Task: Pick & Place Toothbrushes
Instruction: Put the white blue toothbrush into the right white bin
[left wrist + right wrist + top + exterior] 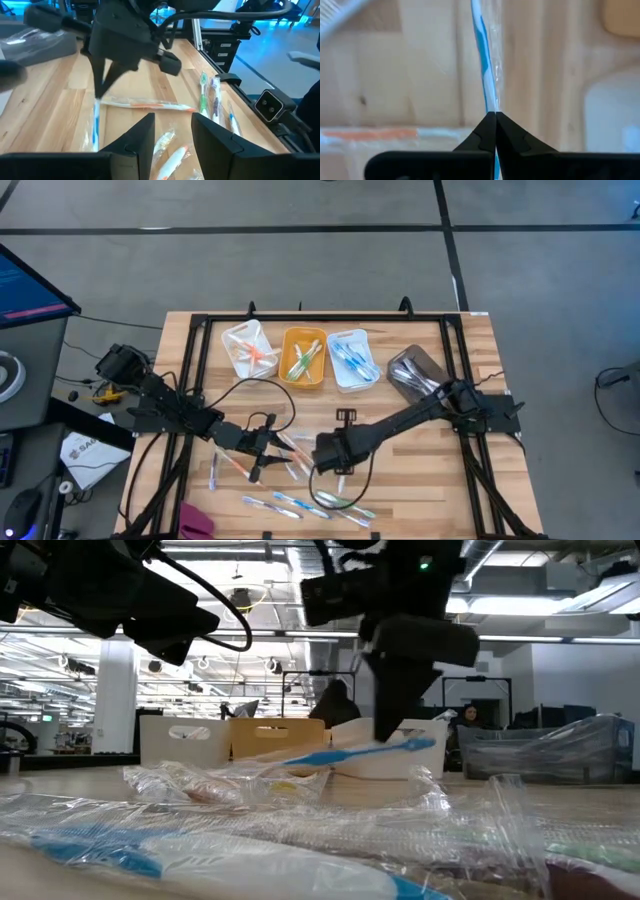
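Your right gripper [340, 437] sits over the middle of the wooden table [420, 480], its fingers pressed together on a wrapped blue-and-white toothbrush [484, 60]; in the low view that toothbrush [370, 750] hangs nearly level, clear of the tabletop. Your left gripper [262, 465] is just beside it, jaws spread apart with nothing between them, hovering above an orange-pink toothbrush [172, 157] in a clear wrapper. More wrapped toothbrushes lie scattered across the near part of the table, among them an orange one [145, 104] and a green one [203, 95]. Along the far side stand a white bin [248, 350], a yellow bin [303, 358] and another white bin [351, 360], each holding a few brushes, and beside them a dark grey bin holding wrapped toothbrushes.
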`<state>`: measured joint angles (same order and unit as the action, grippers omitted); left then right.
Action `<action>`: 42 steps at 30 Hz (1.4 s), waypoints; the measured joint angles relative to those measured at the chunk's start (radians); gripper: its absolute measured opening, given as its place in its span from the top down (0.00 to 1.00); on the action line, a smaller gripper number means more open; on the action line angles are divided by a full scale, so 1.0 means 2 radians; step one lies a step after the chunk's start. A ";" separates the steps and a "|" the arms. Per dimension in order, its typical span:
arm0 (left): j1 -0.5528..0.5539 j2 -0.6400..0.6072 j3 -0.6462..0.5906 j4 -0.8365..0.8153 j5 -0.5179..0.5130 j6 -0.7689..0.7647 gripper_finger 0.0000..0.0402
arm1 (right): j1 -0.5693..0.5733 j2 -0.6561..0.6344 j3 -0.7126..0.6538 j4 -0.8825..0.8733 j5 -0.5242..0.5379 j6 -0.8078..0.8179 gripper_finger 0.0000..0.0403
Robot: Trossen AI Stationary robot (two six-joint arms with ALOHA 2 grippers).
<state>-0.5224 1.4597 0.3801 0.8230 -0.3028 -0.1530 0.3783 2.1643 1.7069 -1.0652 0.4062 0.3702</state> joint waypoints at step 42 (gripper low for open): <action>0.012 0.000 0.000 0.005 -0.008 0.007 0.69 | -0.214 -0.129 0.013 -0.217 0.057 0.120 1.00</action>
<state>-0.4980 1.4597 0.3801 0.8322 -0.3180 -0.1385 -0.0507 1.9067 1.7332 -1.4997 0.5204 0.6105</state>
